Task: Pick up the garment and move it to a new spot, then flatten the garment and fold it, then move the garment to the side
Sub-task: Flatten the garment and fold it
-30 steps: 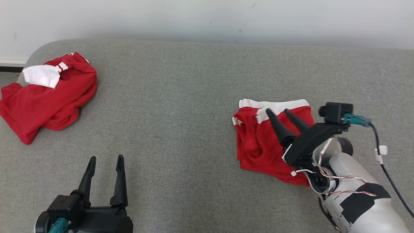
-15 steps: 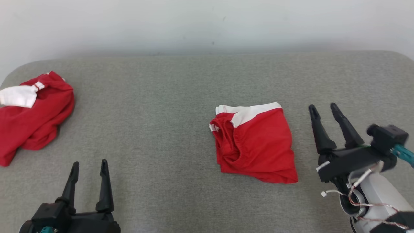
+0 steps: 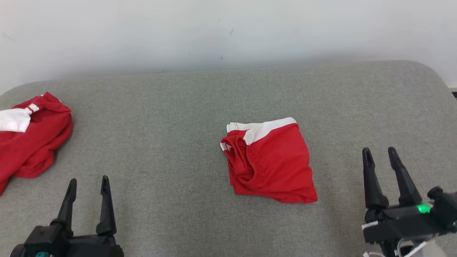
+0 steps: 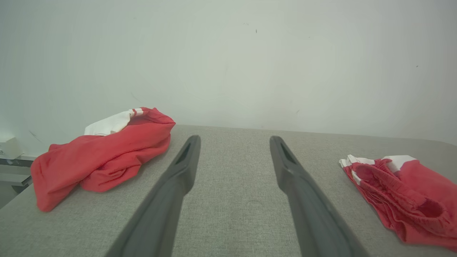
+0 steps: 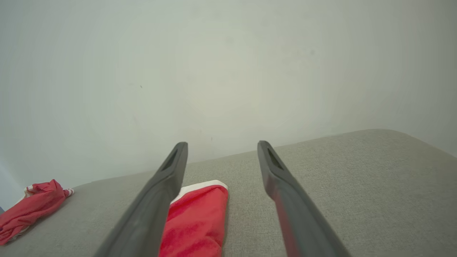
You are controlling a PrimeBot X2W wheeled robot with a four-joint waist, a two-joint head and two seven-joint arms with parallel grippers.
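On the middle of the grey bench (image 3: 178,107), head view, the folded garment (image 3: 269,162) is lying compact, while the left gripper (image 3: 88,180) and right gripper (image 3: 378,151) are hanging at the front edge, jaws wide, holding nothing. Left wrist view: fingers (image 4: 178,185) are framing bare bench between the fold and a crumpled red garment (image 4: 103,157) at the left edge. Right wrist view: the fold is sitting partly behind one finger, probably waiting to be moved aside.

Garment (image 3: 269,162) centred on cushion (image 3: 171,117), heap (image 3: 30,146) far left
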